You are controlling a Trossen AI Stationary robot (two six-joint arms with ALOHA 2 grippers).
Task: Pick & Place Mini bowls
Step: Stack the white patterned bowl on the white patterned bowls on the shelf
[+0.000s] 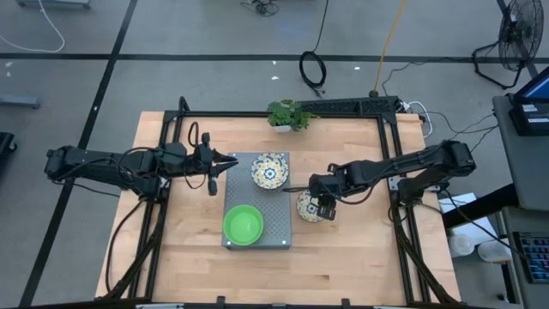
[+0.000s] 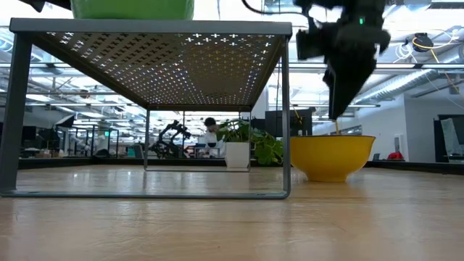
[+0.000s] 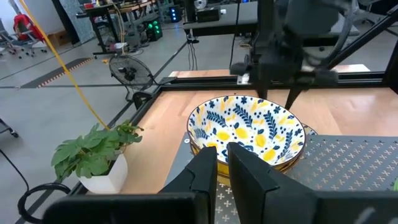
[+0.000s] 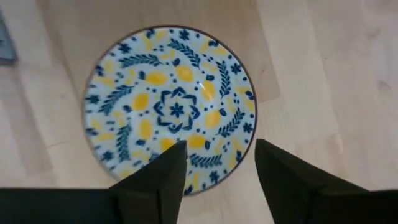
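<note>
Tray [image 1: 276,225] w/ green bowl [image 1: 243,224], floral bowl [image 1: 269,170]

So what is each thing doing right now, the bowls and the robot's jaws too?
Floral bowl on the table: upright, beside the tray, not held.
Floral bowl on the tray: upright, empty.
Green bowl: upright on the tray, empty.
Tray: standing on its legs.
Right gripper: jaws open, above the table bowl.
Left gripper: jaws nearly together, holding nothing, near the tray's floral bowl.

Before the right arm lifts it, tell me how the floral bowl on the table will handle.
The floral bowl looks stiff and glazed, so probably slippery between the right gripper's fingers. It seems to sit level on the table, unlikely to tip. It may chip if dropped.
</note>
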